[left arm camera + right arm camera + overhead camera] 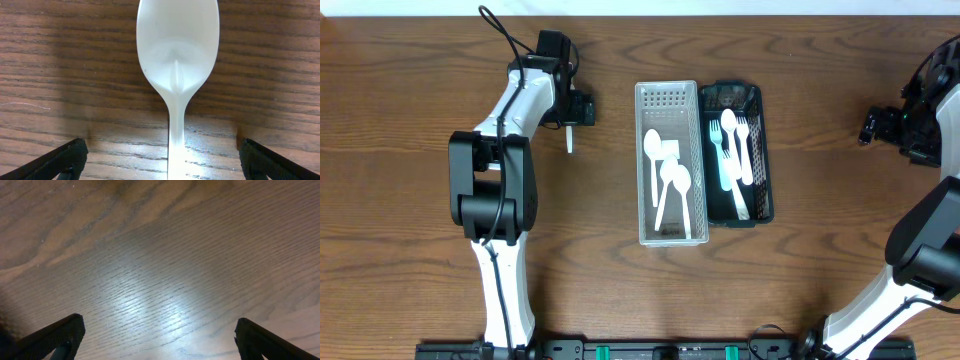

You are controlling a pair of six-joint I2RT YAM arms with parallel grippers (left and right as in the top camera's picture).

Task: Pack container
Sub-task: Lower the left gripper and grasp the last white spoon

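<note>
White spoon [177,60] | handle lies lengthwise, centred under left gripper [162,157], jaws spread, untouched | right gripper [157,340] spread, far off

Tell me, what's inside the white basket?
Inside the white basket lie white plastic spoons, overlapping each other. Where they cross, parts are hidden, so the exact count is unclear. The basket's bare floor shows around them.

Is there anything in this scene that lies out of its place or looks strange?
Yes. One white spoon lies on the bare table, between the open fingers of the left gripper, while the other cutlery is already in the white tray and the black tray.
</note>
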